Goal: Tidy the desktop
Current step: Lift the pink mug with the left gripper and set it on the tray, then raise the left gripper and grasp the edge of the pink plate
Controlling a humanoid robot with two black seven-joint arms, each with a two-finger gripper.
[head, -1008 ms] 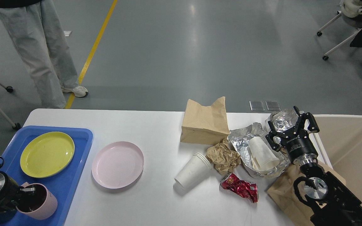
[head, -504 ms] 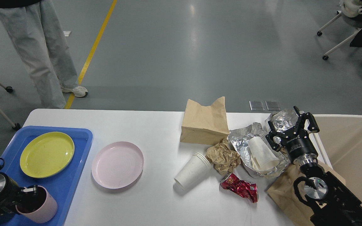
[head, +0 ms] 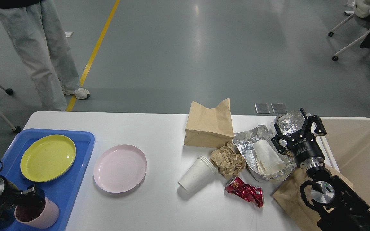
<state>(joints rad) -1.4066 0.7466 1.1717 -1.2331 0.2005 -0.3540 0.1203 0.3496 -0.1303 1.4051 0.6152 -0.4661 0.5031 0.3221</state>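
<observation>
Head view
Desktop (head: 159,128): our white tabletop spans the lower frame, blue tray (head: 79,150) at its left, beige bin (head: 361,150) at its right.
Left gripper (head: 32,195): at the pink cup (head: 40,215) rim on the tray; we cannot tell its grip.
Right gripper (head: 295,133): fingers spread, empty, above crumpled foil (head: 252,141).
Pink plate (head: 120,167): beside the tray.

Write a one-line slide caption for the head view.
Left tool at a pink cup on the blue tray; open right tool above foil litter on the desktop.
</observation>
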